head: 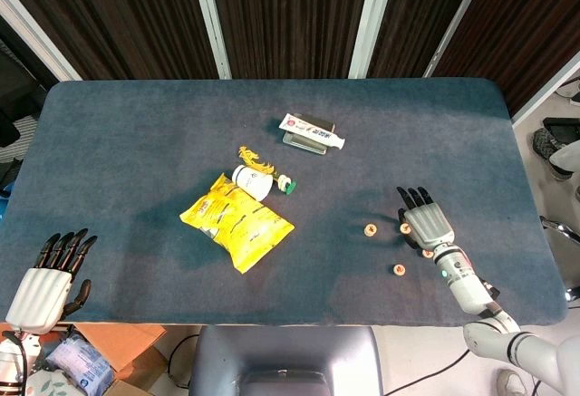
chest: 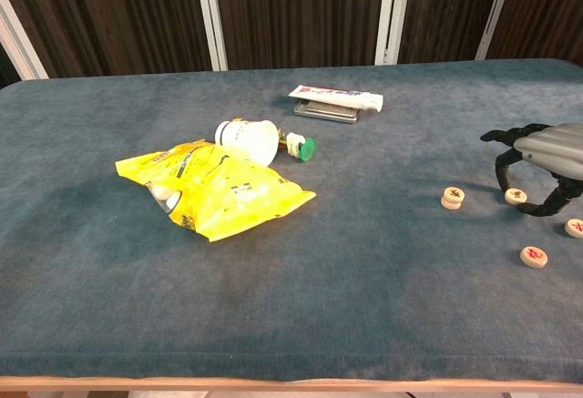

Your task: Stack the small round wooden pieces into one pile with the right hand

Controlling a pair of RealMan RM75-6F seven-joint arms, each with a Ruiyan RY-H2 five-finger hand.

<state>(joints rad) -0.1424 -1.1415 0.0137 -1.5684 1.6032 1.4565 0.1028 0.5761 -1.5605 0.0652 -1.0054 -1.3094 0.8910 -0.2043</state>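
Right now the right hand sits at the right edge of the chest view, palm down over the blue table, fingers spread and arched, gripping nothing. Between its fingertips lies one wooden piece; whether a finger touches it, can't tell. Stacked pair of wooden pieces lies just left of the hand. Two more single pieces, one lower right of frame, another at the right edge. Left hand hovers over the table's front left corner at lower left of the head view, fingers straight and close together, holding nothing. Mid-frame: yellow snack bag, white bottle, small bottle with green cap, toothpaste tube on a dark case.
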